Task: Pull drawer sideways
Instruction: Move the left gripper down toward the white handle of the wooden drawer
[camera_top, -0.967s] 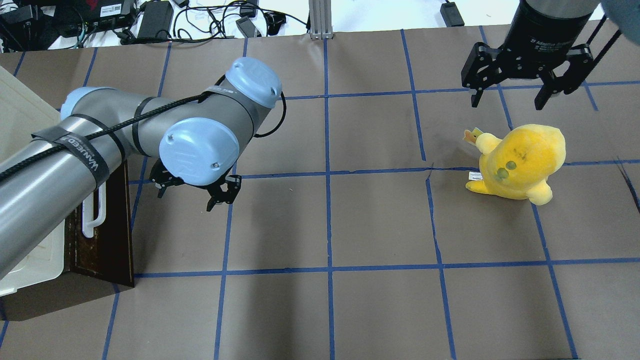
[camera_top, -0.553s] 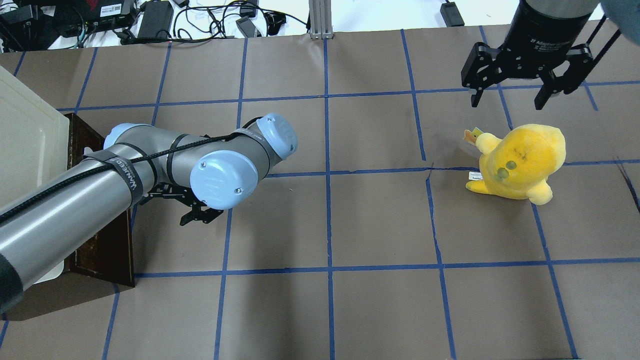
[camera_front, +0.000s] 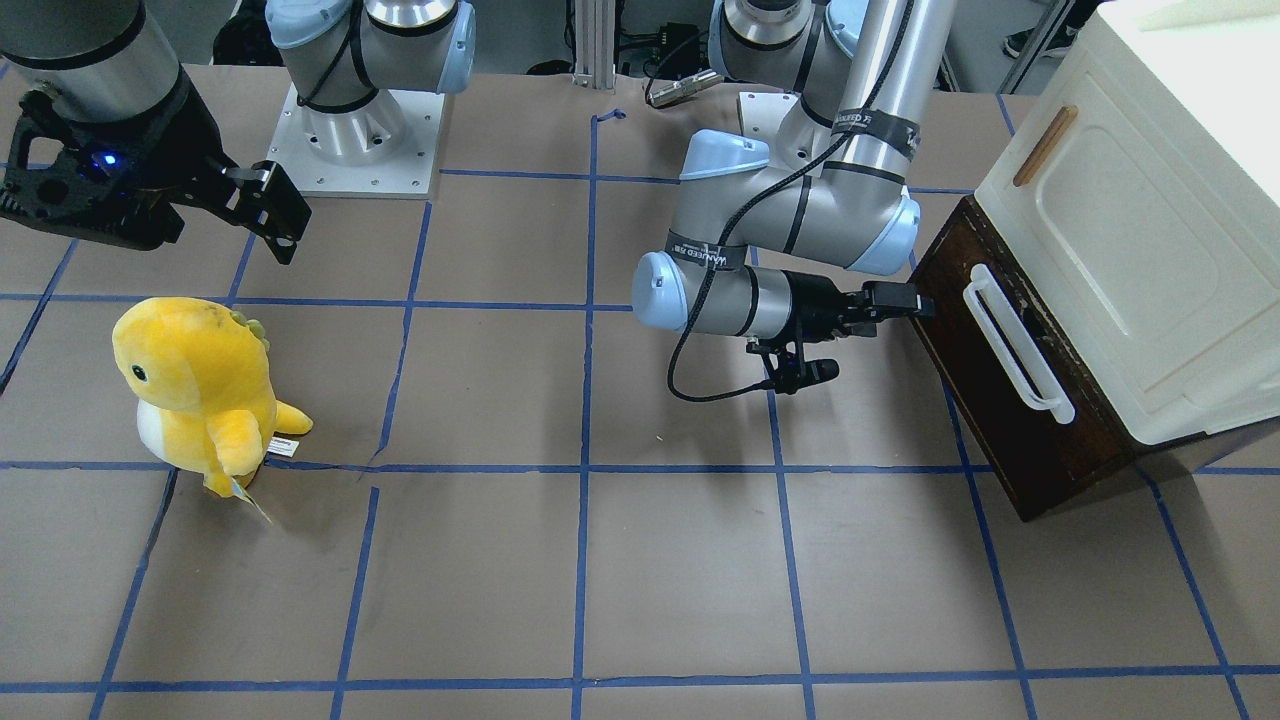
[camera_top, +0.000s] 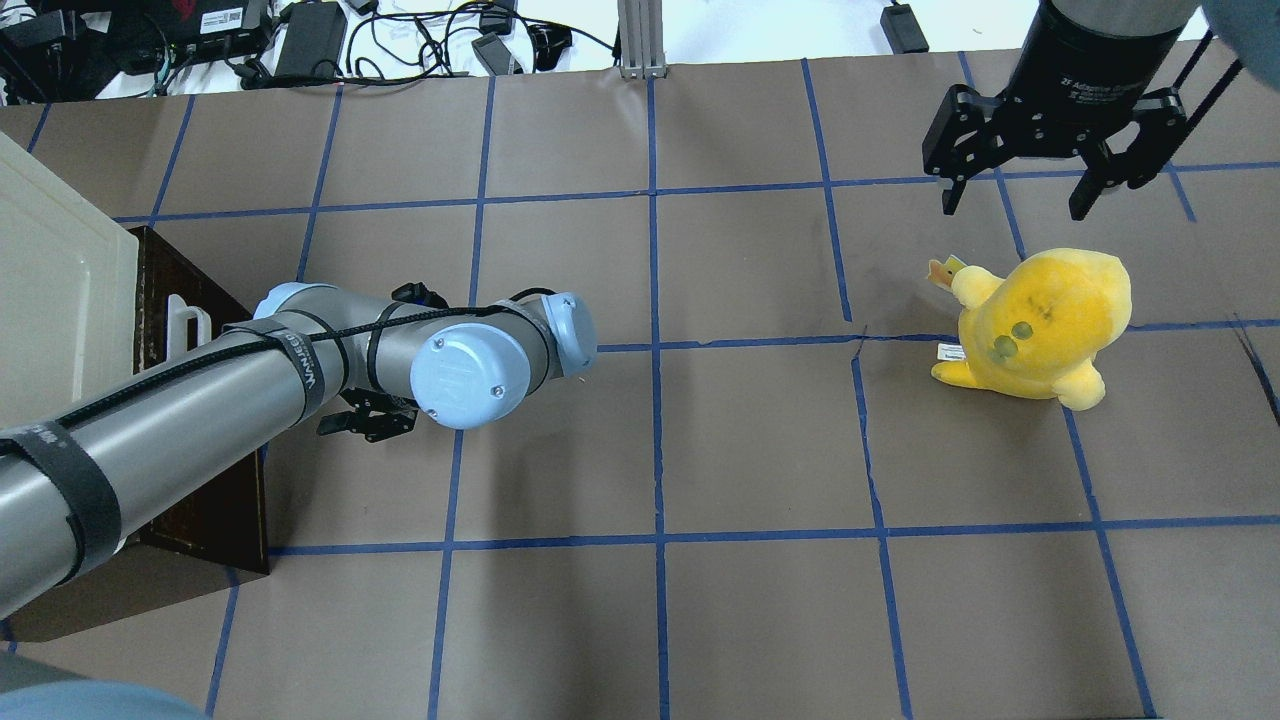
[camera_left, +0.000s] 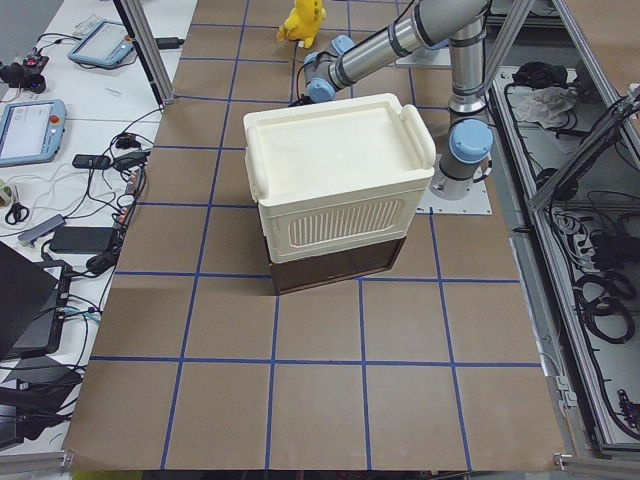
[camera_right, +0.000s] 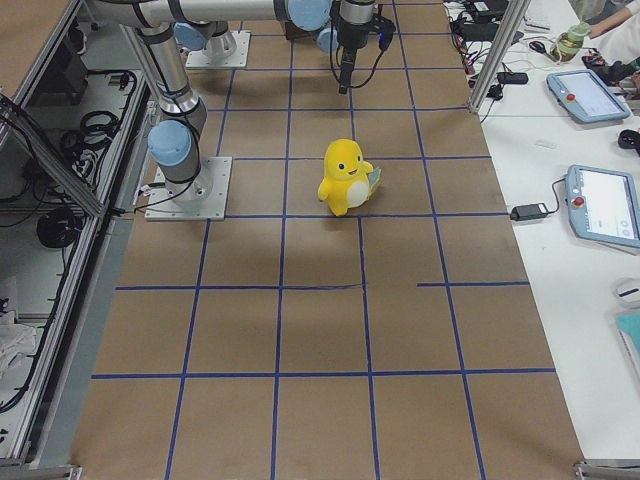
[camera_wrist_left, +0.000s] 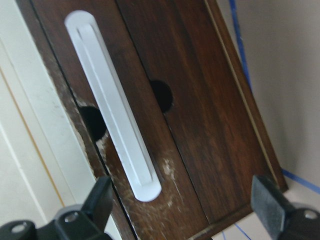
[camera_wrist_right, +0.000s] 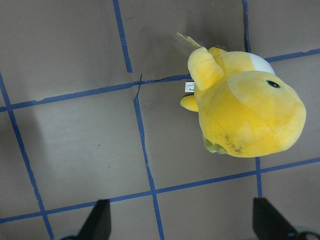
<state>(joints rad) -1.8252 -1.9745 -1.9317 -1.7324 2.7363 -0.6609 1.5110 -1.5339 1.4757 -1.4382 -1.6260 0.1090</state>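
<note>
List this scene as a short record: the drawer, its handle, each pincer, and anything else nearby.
drawer: dark wooden front, under the cream cabinet
handle: long white bar, not gripped
left pincer: open, aimed sideways at the drawer front, close to one end of the handle
right pincer: open, empty, held high near the plush toy
other: yellow plush toy, upright, far from the drawer

One drawer (camera_front: 1000, 400) sits at three o'clock in the front-facing view, with one white bar handle (camera_front: 1018, 343) on it and one cream cabinet (camera_front: 1150, 200) on top. One yellow plush toy (camera_front: 190, 380) at nine o'clock. And two grippers: left gripper (camera_front: 915, 300), right gripper (camera_top: 1015, 205).
</note>
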